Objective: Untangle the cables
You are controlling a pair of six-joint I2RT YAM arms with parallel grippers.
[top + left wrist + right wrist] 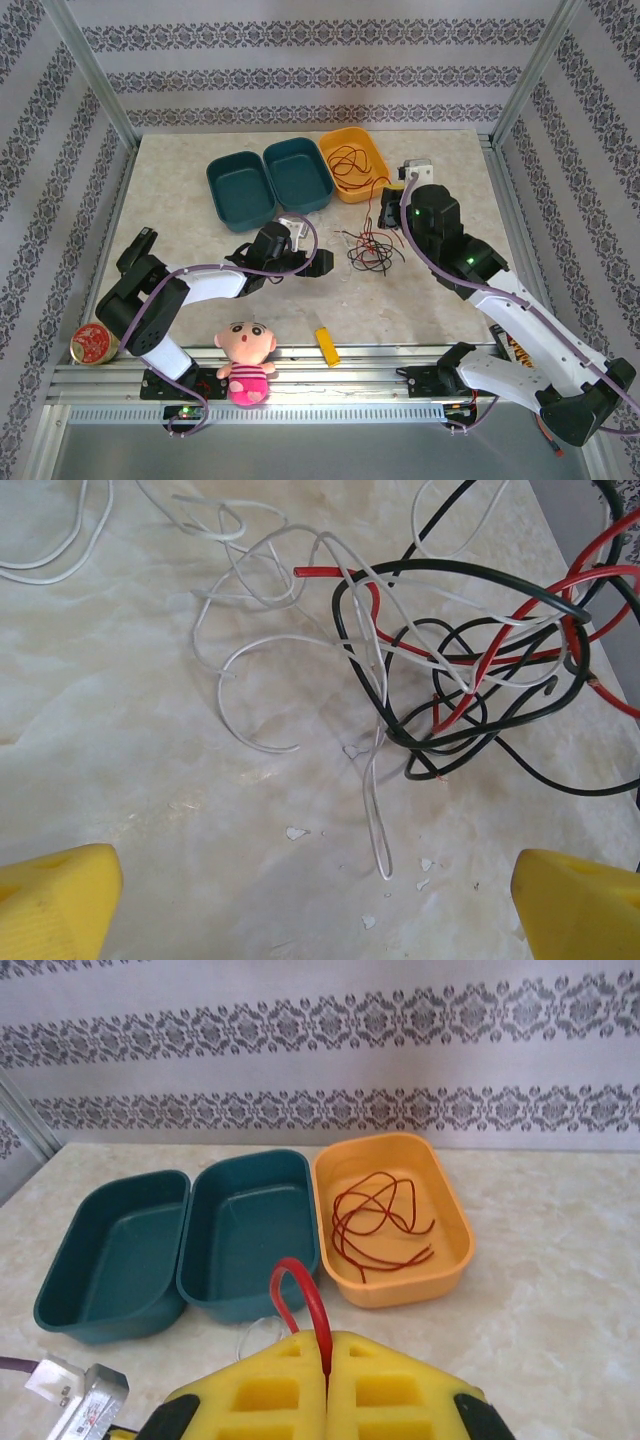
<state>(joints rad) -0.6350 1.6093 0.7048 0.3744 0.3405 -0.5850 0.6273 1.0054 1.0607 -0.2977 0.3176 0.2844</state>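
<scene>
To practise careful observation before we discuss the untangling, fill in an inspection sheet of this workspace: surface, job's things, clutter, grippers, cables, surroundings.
Surface: marble-look tabletop, a few white flecks.
Job's things: tangle of red, black and white wires mid-table; one red wire in the orange bin.
Clutter: two teal bins, empty; doll, yellow block and tin at the near edge.
Grippers: left gripper open, holding nothing, the tangle ahead of it; right gripper shut on a red loop.
Cables: purple arm cables run along both arms.
Surroundings: patterned walls, metal frame.
</scene>
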